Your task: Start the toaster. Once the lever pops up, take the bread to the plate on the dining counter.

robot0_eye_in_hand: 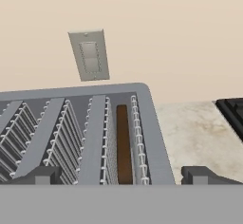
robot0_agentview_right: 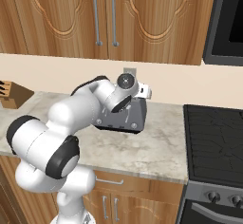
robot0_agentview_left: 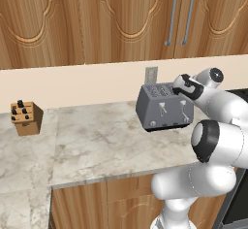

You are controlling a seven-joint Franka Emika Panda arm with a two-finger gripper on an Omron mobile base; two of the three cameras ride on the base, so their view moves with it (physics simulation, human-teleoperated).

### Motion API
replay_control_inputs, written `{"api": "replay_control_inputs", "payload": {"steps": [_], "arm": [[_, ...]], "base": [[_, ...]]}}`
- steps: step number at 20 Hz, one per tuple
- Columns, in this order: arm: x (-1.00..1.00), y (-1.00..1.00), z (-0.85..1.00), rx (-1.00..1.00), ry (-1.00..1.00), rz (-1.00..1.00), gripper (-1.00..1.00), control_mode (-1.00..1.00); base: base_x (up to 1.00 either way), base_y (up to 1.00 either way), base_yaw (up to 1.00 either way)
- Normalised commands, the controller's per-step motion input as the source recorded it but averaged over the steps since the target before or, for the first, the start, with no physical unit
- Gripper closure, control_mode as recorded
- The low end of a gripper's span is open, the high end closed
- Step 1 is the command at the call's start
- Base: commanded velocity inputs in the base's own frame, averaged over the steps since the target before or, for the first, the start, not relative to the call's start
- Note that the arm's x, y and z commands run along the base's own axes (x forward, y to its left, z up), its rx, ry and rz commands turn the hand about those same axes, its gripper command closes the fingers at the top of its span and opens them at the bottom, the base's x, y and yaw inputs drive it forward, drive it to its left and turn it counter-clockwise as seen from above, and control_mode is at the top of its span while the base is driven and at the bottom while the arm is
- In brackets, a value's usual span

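Note:
The grey four-slot toaster [robot0_agentview_left: 162, 109] stands on the marbled worktop by the back wall, its two pale levers [robot0_agentview_left: 163, 108] facing forward. My gripper [robot0_agentview_left: 182, 90] hovers just above the toaster's right end, jaws open wide with nothing between them. In the hand view the gripper [robot0_eye_in_hand: 121, 175] straddles the rightmost slot of the toaster [robot0_eye_in_hand: 151, 128], where the dark-brown bread [robot0_eye_in_hand: 124, 147] sits low inside. From the right, my arm covers most of the toaster [robot0_agentview_right: 135, 118], and the gripper [robot0_agentview_right: 144, 94] is over its top. The plate and the dining counter are out of view.
A wooden knife block [robot0_agentview_left: 26, 118] stands at the far left of the worktop [robot0_agentview_left: 97, 140]. A light switch [robot0_eye_in_hand: 89, 55] sits behind the toaster. A black stove [robot0_agentview_right: 213, 128] adjoins the worktop on the right, under a dark microwave [robot0_agentview_right: 228, 19]. Wooden cabinets [robot0_agentview_left: 121, 19] hang overhead.

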Motion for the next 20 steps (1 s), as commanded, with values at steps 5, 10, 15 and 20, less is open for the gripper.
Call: {"api": "replay_control_inputs", "payload": {"steps": [5, 10, 15, 20], "arm": [[0.0, 0.0, 0.0, 0.0, 0.0, 0.0, -1.0, -1.0], [0.0, 0.0, 0.0, 0.0, 0.0, 0.0, -1.0, -1.0], [0.0, 0.0, 0.0, 0.0, 0.0, 0.0, -1.0, -1.0], [0.0, 0.0, 0.0, 0.0, 0.0, 0.0, -1.0, -1.0]], "base": [[0.0, 0.0, 0.0], [0.0, 0.0, 0.0], [0.0, 0.0, 0.0], [0.0, 0.0, 0.0]]}}
